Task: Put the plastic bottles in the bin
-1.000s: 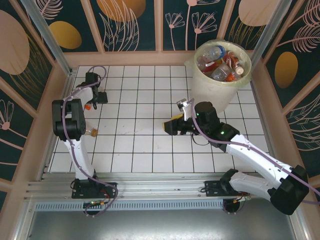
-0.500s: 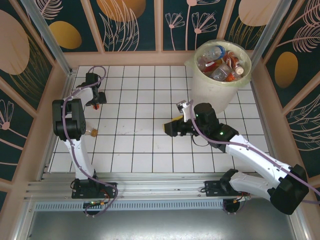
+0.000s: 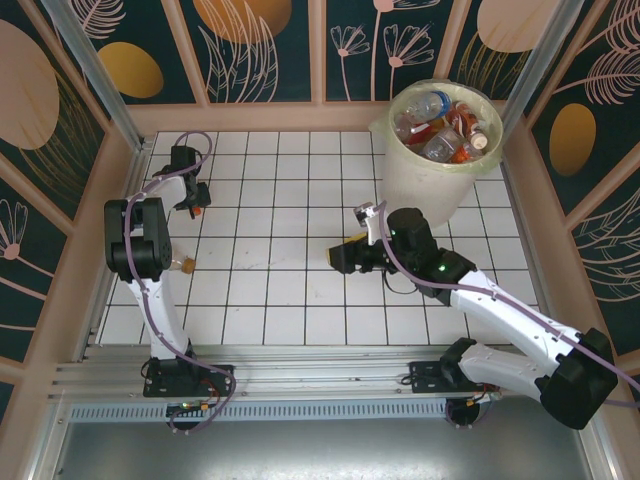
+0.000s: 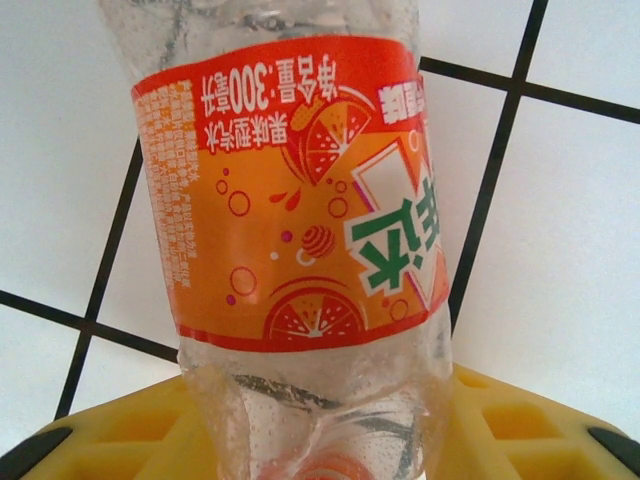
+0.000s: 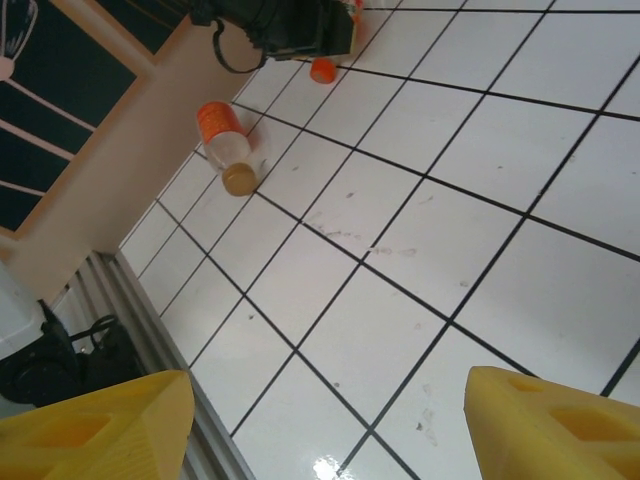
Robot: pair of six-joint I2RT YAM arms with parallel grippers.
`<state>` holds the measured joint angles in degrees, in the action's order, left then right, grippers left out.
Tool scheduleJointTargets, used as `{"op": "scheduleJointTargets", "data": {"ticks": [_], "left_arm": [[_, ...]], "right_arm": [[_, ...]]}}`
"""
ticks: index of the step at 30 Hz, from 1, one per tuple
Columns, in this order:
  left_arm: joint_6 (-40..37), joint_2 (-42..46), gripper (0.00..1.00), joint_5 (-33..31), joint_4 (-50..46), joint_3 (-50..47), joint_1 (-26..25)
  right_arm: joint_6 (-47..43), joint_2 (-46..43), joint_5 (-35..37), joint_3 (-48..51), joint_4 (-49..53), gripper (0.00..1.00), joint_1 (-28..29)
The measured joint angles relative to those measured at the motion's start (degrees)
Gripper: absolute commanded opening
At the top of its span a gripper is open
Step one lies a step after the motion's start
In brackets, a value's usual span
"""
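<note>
View from above: a white tiled table (image 3: 280,300) with dark grid lines, walled by wood-framed panels painted with leaves; two robot arms are mounted at its near edge.

The left arm reaches to the far left part of the table; the left gripper (image 3: 193,205) is down at the tiles there, pressed onto an orange-labelled bottle (image 4: 300,200); in the left wrist view this clear, dented bottle has an orange and red label with green characters and fruit slices, and its lower part sits between the yellow fingers (image 4: 100,445); in the right wrist view an orange cap pokes out just below that gripper.

A second bottle (image 5: 225,150) lies on its side on the tiles near the left wall, close to the left arm's elbow and apart from both grippers; it has an orange label and a brownish end.

The right arm stretches toward the middle of the table; the right gripper (image 3: 338,255) hangs above bare tiles with its yellow fingers (image 5: 90,430) spread and nothing between them.

The bin (image 3: 425,185), a round cream bucket with a pale plastic liner, stands in the far right corner; several bottles in the bin (image 3: 440,125) show red, orange and blue labels.
</note>
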<state>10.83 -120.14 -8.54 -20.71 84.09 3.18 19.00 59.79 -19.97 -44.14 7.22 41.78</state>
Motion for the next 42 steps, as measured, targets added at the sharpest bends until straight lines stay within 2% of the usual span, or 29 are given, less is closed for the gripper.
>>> {"op": "scheduleJointTargets", "data": {"ticks": [6,8,14,21,28,34,42], "left_arm": [[2.8,4.2,0.47,5.8,1.2,-5.4,0.0],[4.0,6.8,0.48,7.9,1.3,-8.4,-0.5],[7.6,16.1,0.48,13.1,4.9,-18.9,-6.3],[12.9,30.1,0.48,25.2,15.9,-33.5,-14.8],[17.4,39.8,0.48,35.1,26.4,-41.0,-23.5],[21.0,45.7,0.50,39.8,34.4,-44.6,-31.3],[23.6,46.0,0.49,41.1,39.5,-45.2,-38.4]], "right_arm": [[4.6,0.7,4.8,0.3,-1.7,0.74,-0.2],[7.1,1.5,5.7,0.5,-2.4,0.79,-0.6],[15.1,3.7,6.1,2.2,-5.8,0.80,-3.8],[24.1,4.9,-2.6,7.0,-15.1,0.87,-11.9],[27.7,8.4,-9.3,6.9,-21.7,0.90,-14.7],[29.3,13.5,-13.6,4.9,-26.4,0.94,-15.0],[28.7,17.1,-18.8,2.0,-31.1,0.93,-13.7]]}}
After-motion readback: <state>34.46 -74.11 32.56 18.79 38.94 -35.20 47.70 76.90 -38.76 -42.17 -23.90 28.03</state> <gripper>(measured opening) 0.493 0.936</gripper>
